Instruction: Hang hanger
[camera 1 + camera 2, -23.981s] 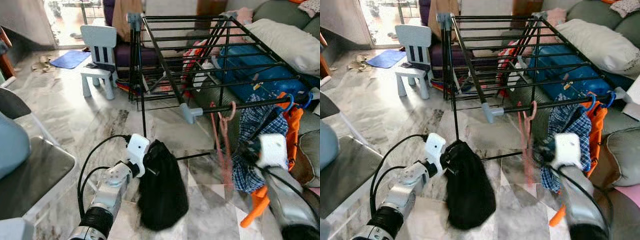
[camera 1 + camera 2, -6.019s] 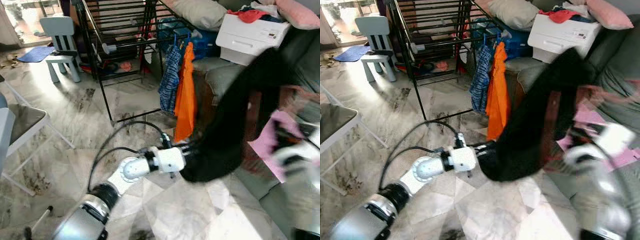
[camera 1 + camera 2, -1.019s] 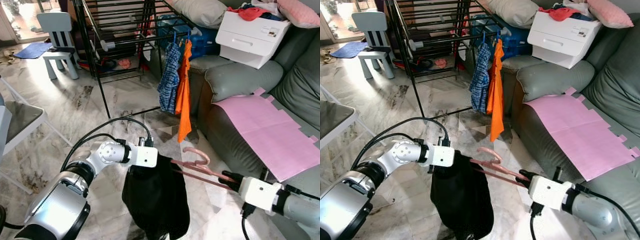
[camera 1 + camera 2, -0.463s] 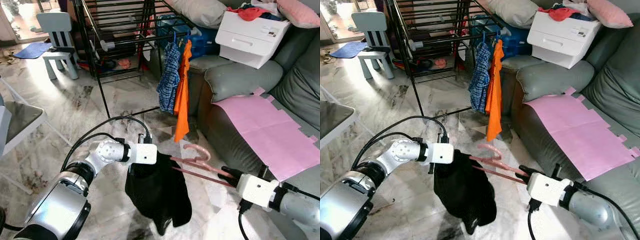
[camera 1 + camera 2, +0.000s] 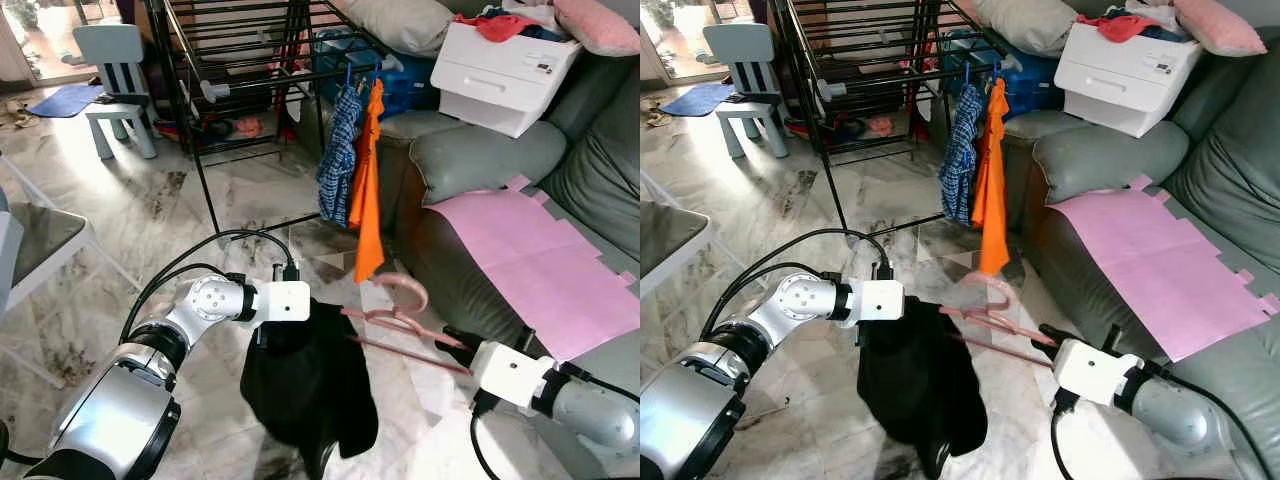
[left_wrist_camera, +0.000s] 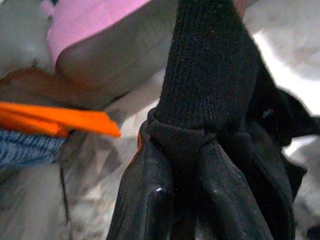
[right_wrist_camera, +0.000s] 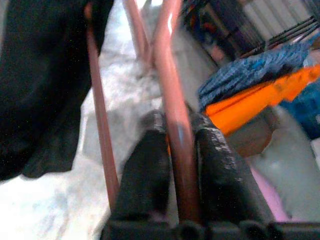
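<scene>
Right gripper (image 7: pixel 172 150) clamps pink hanger (image 5: pixel 395 320); left gripper (image 6: pixel 182 150) clamps black garment (image 5: pixel 305 385), half threaded. Drying rack (image 5: pixel 250 60) stands far left; hanging not yet done.

We see our left arm reaching in from seven o'clock, elbow bent, its wrist level and pointing toward three o'clock. The left gripper (image 5: pixel 318 322) has its black fingers (image 6: pixel 150 200) pinched tight on dark cloth. Our right arm enters from four o'clock, forearm low, wrist aimed at ten o'clock. The right gripper (image 5: pixel 452 340) has its fingers (image 7: pixel 220 170) clamped on a thin pink rod.
</scene>
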`<state>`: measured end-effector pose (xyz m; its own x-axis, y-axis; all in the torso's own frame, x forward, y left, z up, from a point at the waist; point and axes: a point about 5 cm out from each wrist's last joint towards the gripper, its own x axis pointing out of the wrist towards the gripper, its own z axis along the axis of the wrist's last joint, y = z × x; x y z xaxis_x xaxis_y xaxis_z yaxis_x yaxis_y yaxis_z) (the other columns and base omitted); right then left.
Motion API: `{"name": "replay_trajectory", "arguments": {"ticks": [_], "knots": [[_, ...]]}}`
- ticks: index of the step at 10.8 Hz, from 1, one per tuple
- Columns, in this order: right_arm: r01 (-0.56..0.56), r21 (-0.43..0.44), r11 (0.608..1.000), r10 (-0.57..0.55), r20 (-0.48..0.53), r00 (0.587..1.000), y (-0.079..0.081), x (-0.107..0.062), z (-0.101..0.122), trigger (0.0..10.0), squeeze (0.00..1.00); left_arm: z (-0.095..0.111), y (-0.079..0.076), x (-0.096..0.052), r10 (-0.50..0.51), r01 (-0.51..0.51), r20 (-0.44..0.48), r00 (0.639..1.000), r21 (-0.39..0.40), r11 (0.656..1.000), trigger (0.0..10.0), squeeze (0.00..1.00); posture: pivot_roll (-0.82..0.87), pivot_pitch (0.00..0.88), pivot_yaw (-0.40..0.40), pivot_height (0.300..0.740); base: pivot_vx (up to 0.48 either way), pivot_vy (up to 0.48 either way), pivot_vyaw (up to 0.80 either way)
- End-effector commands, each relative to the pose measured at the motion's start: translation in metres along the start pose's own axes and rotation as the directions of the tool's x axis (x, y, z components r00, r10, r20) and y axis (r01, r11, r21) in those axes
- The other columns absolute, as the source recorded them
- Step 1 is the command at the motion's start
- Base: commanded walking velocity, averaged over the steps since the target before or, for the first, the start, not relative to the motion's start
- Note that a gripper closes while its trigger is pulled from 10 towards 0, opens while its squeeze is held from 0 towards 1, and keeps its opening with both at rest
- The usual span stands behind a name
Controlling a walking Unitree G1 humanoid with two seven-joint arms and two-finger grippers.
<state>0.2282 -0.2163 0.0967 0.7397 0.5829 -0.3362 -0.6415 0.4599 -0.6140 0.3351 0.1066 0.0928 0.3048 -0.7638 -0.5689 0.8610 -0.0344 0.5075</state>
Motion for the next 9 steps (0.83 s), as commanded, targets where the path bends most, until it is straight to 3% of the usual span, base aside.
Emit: {"name": "replay_trajectory", "arguments": {"ticks": [1,4,5,9], "knots": [[-0.02,-0.009,1.0,0.02,0.045,0.999,0.001,0.007,0.009,10.0,1.0,0.017,0.003,0.01,0.003,-0.006,0.086,0.996,0.032,0.999,0.0,0.0,0.0,0.0,-0.009,0.74,0.0,0.0,0.0],[-0.047,0.015,0.999,0.047,-0.035,0.998,0.001,-0.003,-0.004,10.0,1.0,-0.001,-0.002,0.002,0.03,-0.03,0.002,1.0,-0.014,0.999,0.0,0.0,0.0,0.0,-0.007,0.74,0.0,0.0,0.0],[-0.029,0.019,0.999,0.03,-0.057,0.998,-0.001,-0.01,-0.003,10.0,1.0,-0.011,0.001,-0.004,0.08,-0.082,-0.067,0.995,-0.025,0.996,0.0,0.0,0.0,0.0,-0.001,0.74,0.0,0.0,0.0],[0.062,0.062,0.996,-0.058,-0.06,0.996,-0.003,-0.027,0.011,10.0,1.0,-0.023,0.01,-0.013,0.191,-0.202,-0.186,0.964,-0.037,0.979,0.0,0.0,-0.01,0.0,0.01,0.74,0.0,0.0,0.0]]}}
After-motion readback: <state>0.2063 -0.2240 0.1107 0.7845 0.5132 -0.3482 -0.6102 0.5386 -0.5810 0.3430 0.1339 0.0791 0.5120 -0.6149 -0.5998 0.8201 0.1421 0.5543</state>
